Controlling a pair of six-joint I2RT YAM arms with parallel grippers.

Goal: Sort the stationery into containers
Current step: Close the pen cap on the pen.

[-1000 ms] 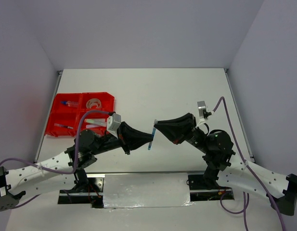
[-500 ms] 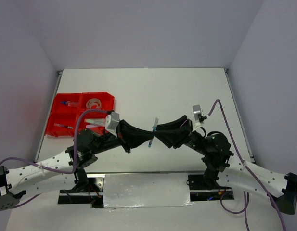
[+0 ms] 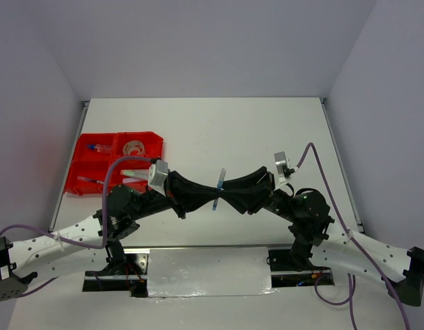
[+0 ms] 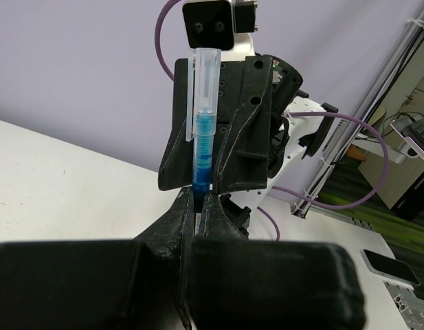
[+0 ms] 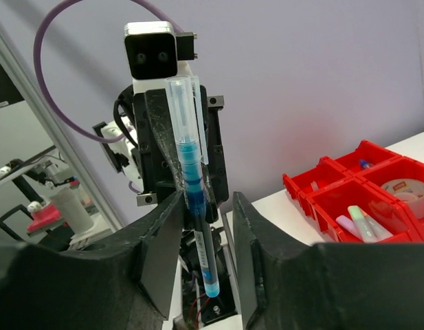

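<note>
- Pen (image 3: 219,187), blue-inked with a clear barrel, stands nearly upright in mid-air above the table (image 3: 266,130), well to the right of the red tray (image 3: 159,141).
- Left gripper (image 4: 198,199) is clenched on the pen's middle, its fingers pressed tight against the barrel.
- Right gripper (image 5: 201,206) faces it from the side away from the tray. Its fingers stand apart with a gap on either side of the barrel, so it is not gripping.
- This reads as a hand-over. The left arm sits nearer the tray, so passing the pen to it would save the right arm a long reach.
- Holding the pen upright leaves the barrel exposed above and below the clamp, which gives both grippers room.
- The tray lies flat on the table with four compartments, all open at the top:
  - far right: a tape roll (image 3: 134,147), lying flat;
  - far left: thin blue pens (image 3: 97,146);
  - near right: pastel markers (image 5: 363,223), green and pink among them, partly hidden by the left arm's cable from above;
  - near left: another thin item, too small to name.
- My guess is that the held pen belongs in the far-left compartment with the others like it.
</note>
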